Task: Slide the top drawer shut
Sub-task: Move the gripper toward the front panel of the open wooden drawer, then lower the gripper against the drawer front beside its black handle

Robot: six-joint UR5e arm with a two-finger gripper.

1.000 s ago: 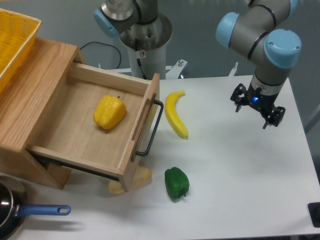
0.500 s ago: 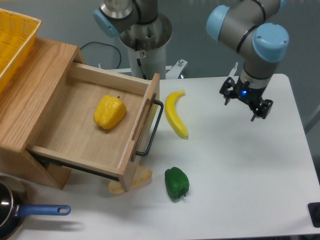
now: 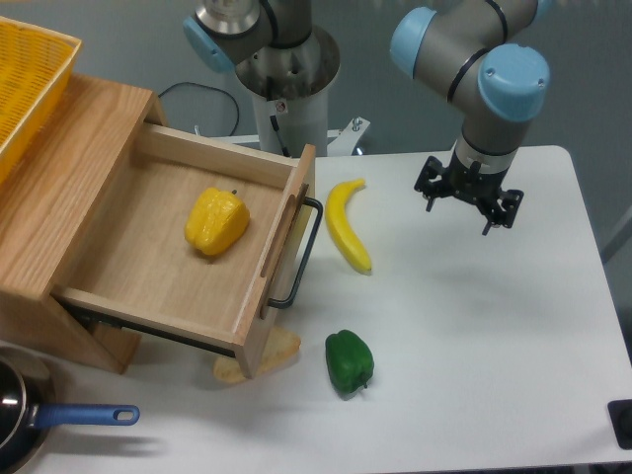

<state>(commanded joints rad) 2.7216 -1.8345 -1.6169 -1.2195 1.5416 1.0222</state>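
The top drawer (image 3: pixel 158 262) is light oak and stands pulled far out of the wooden cabinet (image 3: pixel 59 178). Its front panel carries a thin black bar handle (image 3: pixel 301 255). A yellow bell pepper (image 3: pixel 216 221) lies inside it. My gripper (image 3: pixel 460 210) hangs above the white table to the right of the drawer, well apart from the handle. Its fingers are spread and hold nothing.
A banana (image 3: pixel 347 224) lies on the table just right of the handle. A green bell pepper (image 3: pixel 350 362) sits in front of it. A yellow basket (image 3: pixel 25 79) stands on the cabinet top. A pan with a blue handle (image 3: pixel 74 417) is at the bottom left. The arm's base (image 3: pixel 286 89) stands behind the drawer.
My gripper has moved left and a little up across the table, toward the drawer. The drawer and the other objects have not moved.
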